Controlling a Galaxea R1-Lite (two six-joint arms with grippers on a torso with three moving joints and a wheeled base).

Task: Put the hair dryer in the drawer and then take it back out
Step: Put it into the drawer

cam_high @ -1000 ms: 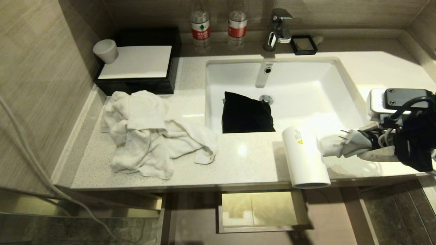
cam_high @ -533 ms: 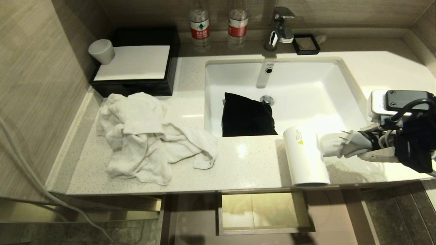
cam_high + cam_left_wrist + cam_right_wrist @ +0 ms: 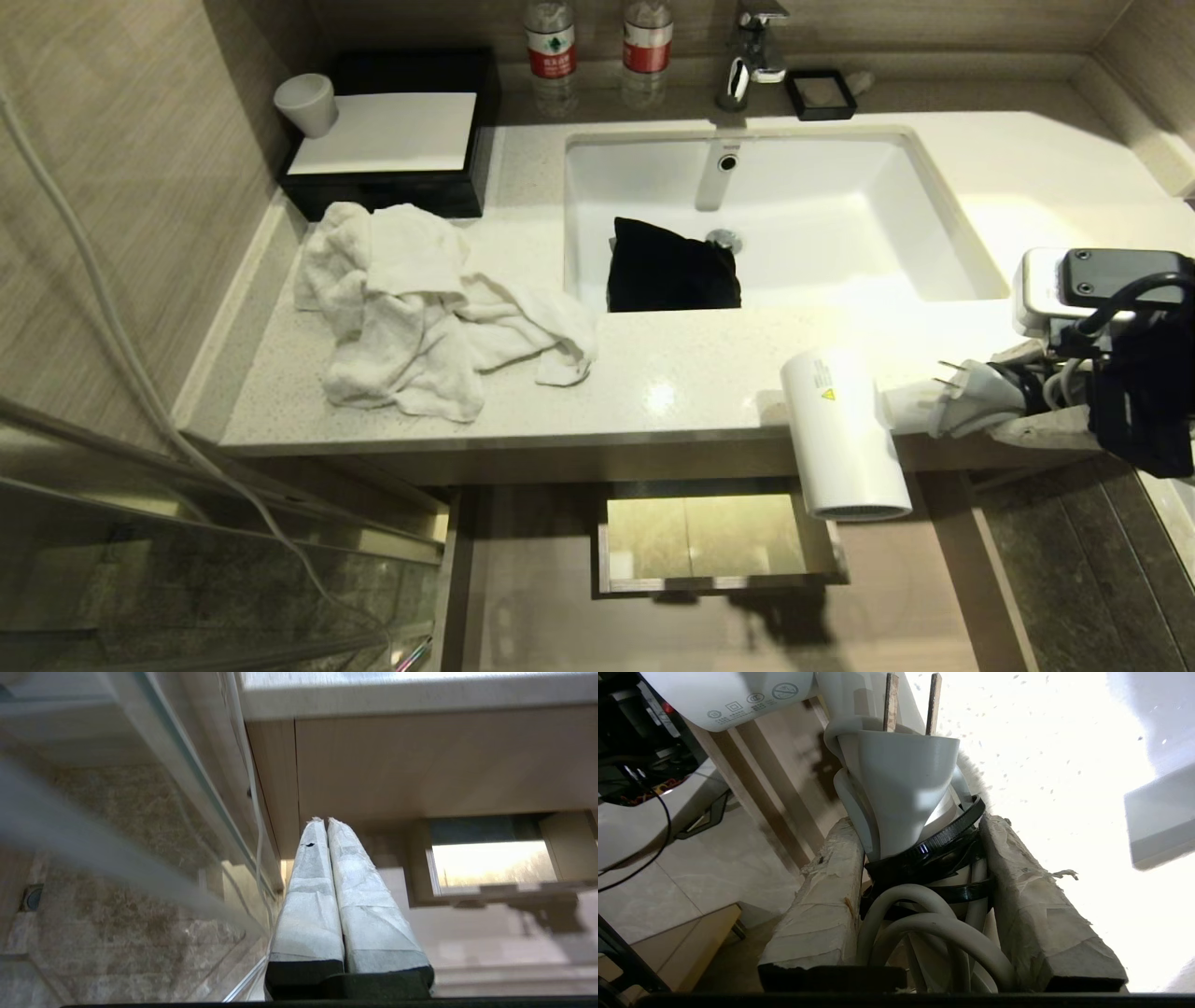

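The right gripper [image 3: 1046,411] hangs at the right front edge of the vanity counter [image 3: 691,383], its two tape-wrapped fingers [image 3: 822,914] clamped on the bundled cord and handle end of the one hair dryer [image 3: 845,434]. The white barrel points out past the counter's front edge and tilts down, clear of the surface, with its round mouth over the right end of the drawer [image 3: 714,546]. The two-pin plug [image 3: 980,397] sticks out between barrel and gripper, strapped to the cord by black cable ties [image 3: 943,844]. The single drawer stands pulled out below the counter's front edge, its boxed middle compartment open to view. The left gripper [image 3: 322,821] is held low, in front of the wood-grain cabinet panel under the counter's left part, its two wrapped fingers pressed together on nothing. One crumpled white towel [image 3: 420,308] lies on the counter's left half, reaching toward the front edge. One black cloth pouch [image 3: 672,269] sits in the sink basin [image 3: 840,215] against its front wall. Along the back edge stand two water bottles [image 3: 551,47], one faucet [image 3: 752,47] and one small black dish [image 3: 820,93]. In the back left corner a black box [image 3: 392,140] carries one grey cup [image 3: 308,103].
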